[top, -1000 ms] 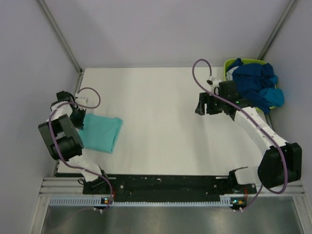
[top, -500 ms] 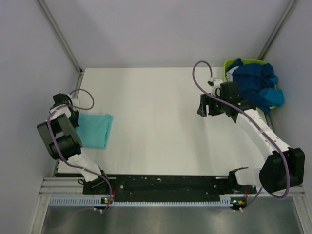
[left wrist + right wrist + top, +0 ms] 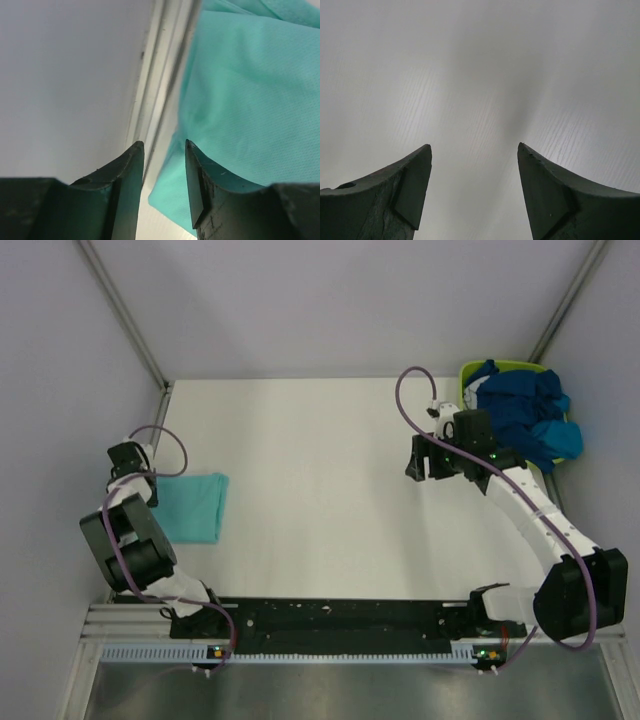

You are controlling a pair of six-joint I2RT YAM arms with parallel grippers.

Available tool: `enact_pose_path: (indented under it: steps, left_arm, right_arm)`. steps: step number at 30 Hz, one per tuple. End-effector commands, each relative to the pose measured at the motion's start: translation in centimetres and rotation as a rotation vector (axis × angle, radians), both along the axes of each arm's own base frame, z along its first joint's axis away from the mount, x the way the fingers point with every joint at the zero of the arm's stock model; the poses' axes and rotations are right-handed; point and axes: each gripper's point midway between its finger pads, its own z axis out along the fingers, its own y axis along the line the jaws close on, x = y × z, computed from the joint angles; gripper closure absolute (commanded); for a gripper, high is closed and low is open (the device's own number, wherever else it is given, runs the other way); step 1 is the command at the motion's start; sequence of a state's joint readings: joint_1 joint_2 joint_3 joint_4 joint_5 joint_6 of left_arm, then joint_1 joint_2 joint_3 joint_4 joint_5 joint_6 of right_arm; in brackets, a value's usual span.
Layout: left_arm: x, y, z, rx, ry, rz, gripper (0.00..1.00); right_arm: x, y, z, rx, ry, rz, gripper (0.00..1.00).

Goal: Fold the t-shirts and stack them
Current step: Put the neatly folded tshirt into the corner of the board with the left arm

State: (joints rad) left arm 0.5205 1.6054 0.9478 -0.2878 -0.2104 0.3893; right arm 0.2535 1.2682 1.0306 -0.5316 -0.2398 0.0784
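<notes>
Left gripper [image 3: 162, 146], narrowly parted and empty beside the folded mint t-shirt [image 3: 250, 100], may snag and unfold it; right gripper [image 3: 475, 150] gapes empty.

Folded mint tee [image 3: 193, 506] on white table [image 3: 320, 490]

The right pincer [image 3: 474, 146] gapes wide above the white table [image 3: 470, 60].

No readable text, labels, brands or numbers in any view.
</notes>
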Motion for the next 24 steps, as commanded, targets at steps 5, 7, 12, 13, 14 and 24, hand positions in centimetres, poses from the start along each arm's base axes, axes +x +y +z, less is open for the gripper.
enact_pose_path:
  steps: [5, 7, 12, 13, 14, 24]
  left_arm:
    - [-0.4, 1.3, 4.7, 0.191, -0.131, 0.032, 0.53]
    - [-0.2, -0.3, 6.0, 0.183, -0.160, -0.021, 0.49]
    - [0.1, -6.8, 9.1, 0.069, -0.254, -0.217, 0.41]
    - [0.1, -8.8, 9.7, 0.030, -0.272, -0.285, 0.40]
    - [0.1, -10.7, 10.4, 0.003, -0.289, -0.355, 0.38]
    - [-3.4, -27.0, 7.9, -0.203, -0.290, -1.001, 0.09]
  right_arm:
    - [-0.5, -0.2, 1.4, -0.001, -0.064, 0.005, 0.21]
    - [-0.6, -0.5, 1.3, -0.011, -0.064, -0.012, 0.08]
    - [-1.2, -0.7, 0.5, -0.002, -0.055, -0.035, 0.01]
    - [-1.3, -0.8, 0.5, 0.000, -0.061, -0.042, 0.01]
    - [-1.6, -0.8, 0.1, 0.004, -0.063, -0.047, 0.01]
    - [-2.8, -0.9, 0.1, 0.135, -0.344, -0.078, 0.01]
